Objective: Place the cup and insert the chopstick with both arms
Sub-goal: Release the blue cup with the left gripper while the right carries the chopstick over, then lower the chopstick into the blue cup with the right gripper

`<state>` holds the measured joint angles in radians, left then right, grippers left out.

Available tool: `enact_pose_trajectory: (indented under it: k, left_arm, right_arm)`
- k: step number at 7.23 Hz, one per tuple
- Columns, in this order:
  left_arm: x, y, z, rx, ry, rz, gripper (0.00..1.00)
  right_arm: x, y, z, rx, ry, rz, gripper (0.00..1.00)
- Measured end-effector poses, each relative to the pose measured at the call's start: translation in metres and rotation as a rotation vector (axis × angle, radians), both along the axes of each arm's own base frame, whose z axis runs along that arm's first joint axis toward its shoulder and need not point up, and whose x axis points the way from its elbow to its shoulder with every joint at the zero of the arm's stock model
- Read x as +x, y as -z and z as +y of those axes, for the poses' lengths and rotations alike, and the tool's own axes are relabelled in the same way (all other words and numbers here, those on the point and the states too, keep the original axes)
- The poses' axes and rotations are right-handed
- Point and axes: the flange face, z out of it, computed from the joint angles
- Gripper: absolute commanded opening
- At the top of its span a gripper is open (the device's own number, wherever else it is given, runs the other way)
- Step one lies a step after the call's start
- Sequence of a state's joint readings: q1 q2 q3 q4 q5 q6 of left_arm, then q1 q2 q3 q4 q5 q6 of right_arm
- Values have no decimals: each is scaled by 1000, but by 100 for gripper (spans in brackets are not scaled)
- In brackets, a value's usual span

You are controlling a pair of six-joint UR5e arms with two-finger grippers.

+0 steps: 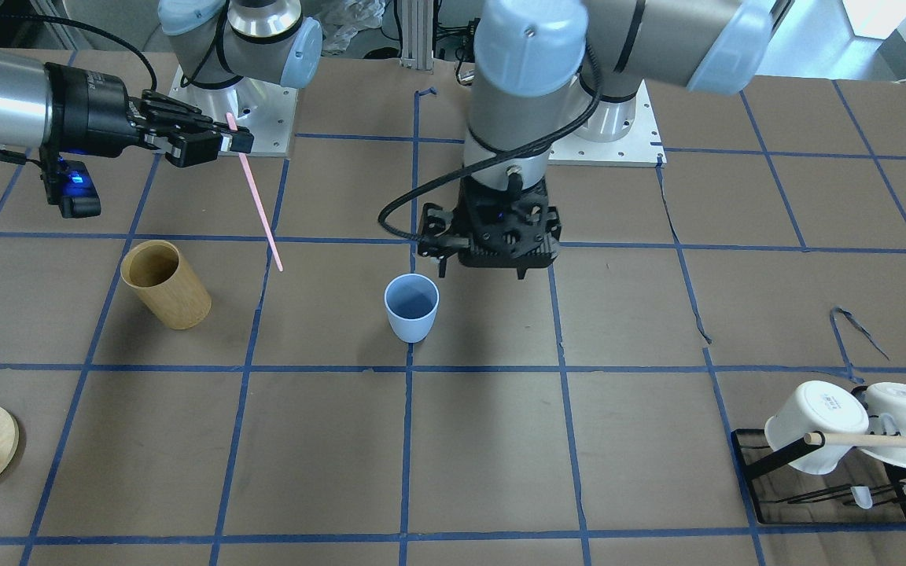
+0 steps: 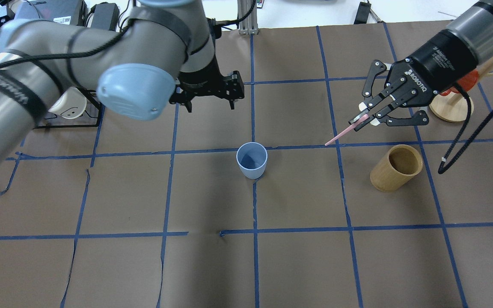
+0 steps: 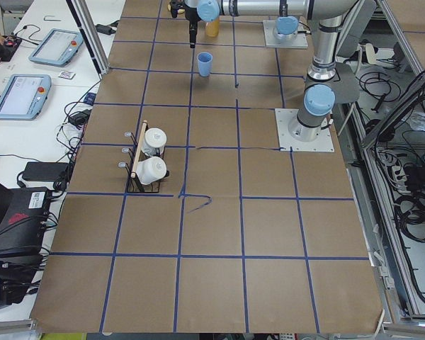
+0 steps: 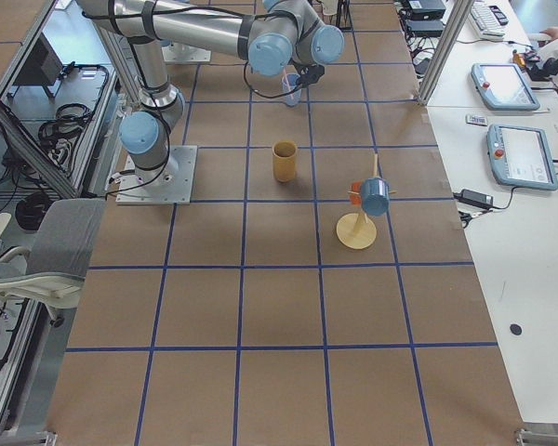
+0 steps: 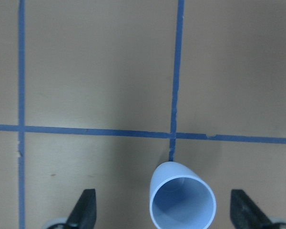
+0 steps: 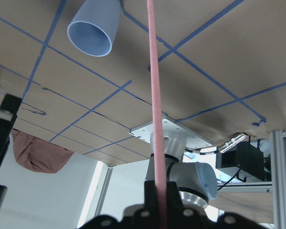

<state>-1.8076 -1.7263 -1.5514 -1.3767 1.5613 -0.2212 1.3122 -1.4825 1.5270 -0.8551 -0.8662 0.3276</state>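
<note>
Counter: brown, blue-taped grid.
Left pincer: released, empty, above and just behind cup; best out of chopstick's path.
Right pincer: clenched on chopstick's upper end, over counter's right half.
Cup: upright, mid-counter.
Chopstick: tilted, tip well apart from cup; tip over mouth first, then steep, slow descent, lest rim contact tip cup.

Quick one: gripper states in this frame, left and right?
Left gripper: open, holding nothing; the cup stands free.
Right gripper: closed on the chopstick.
</note>
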Motion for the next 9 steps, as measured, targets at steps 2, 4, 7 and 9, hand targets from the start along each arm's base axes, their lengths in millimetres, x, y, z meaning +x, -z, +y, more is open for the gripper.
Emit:
enact_pose_trajectory:
  k: [2, 4, 7, 9]
  left_arm:
    - [77, -39, 21, 20, 100, -11, 100]
    - [129, -50, 37, 11, 77, -34, 100]
    - [140, -68, 34, -11, -18, -36, 100]
    - [142, -73, 32, 0, -34, -35, 100]
  right_arm:
    - [53, -1, -5, 65, 56, -20, 10]
    - [106, 13, -18, 115, 78, -11, 10]
    - [146, 55, -45, 165, 121, 47, 11]
    - [150, 61, -48, 174, 135, 36, 12]
